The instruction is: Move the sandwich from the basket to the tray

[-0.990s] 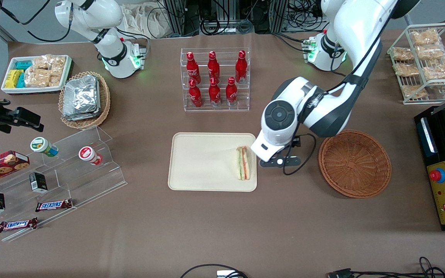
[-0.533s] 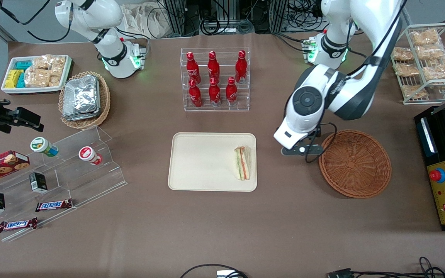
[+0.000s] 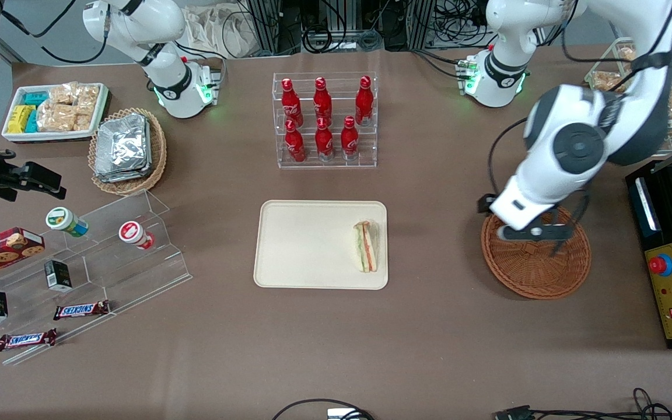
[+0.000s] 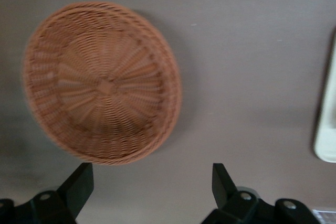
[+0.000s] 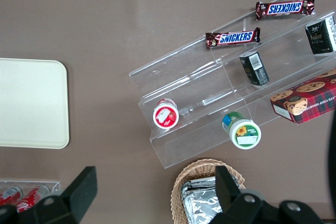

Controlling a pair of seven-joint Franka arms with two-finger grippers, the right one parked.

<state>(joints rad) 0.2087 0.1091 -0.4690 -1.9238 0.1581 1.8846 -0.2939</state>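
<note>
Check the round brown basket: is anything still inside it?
Nothing shows inside the basket: the wrist view shows only bare weave. From the front, the open gripper hangs above it and covers part of it. The sandwich lies on the tray.

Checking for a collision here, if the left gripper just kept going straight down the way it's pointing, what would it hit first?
Probably the basket: the open, empty gripper hangs above it, pointing down. By the wrist view its line may fall at the basket's rim or on bare table beside it; depth is unclear.
</note>
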